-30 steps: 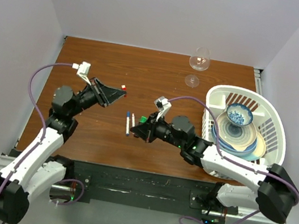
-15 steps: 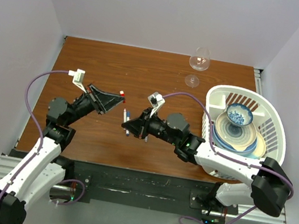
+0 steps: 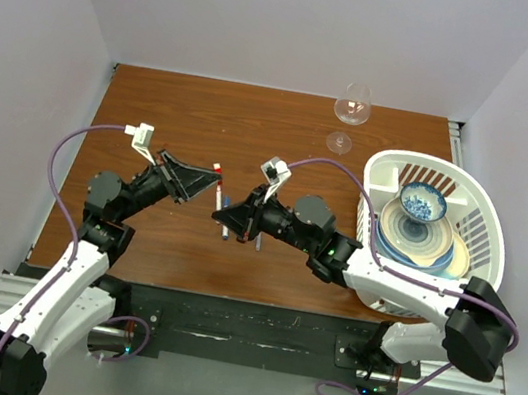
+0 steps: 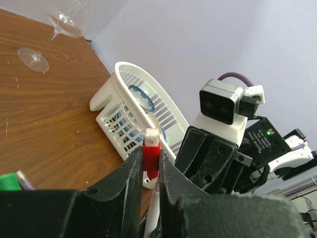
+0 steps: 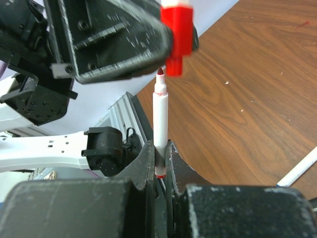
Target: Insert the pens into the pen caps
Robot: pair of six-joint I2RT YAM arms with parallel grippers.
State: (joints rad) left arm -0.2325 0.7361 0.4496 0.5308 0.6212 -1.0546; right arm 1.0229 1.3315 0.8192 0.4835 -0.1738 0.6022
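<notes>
We've got L gripper (image 4: 150,171) clamped on red cap (image 5: 177,37), R gripper (image 5: 159,163) clamped on white pen (image 5: 160,119); pen tip just under cap mouth, above table (image 3: 284,140), not yet in.

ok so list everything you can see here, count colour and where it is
red cap: 1, red, pinched in the left gripper
white pen: 1, white with red tip, in the right gripper, tip just short of the red cap
loose pens: at least two, whitish, on the table under the right arm, partly hidden
green cap: 1, green, on the table
wine glass: 1, clear, table's far edge
basket: 1, white, table's right side
plates: a stack, pale blue and cream, in the basket
bowl: 1, blue patterned, on the plates
table: 1, brown wood
left gripper: black, shut on the red cap
right gripper: black, shut on the white pen
</notes>
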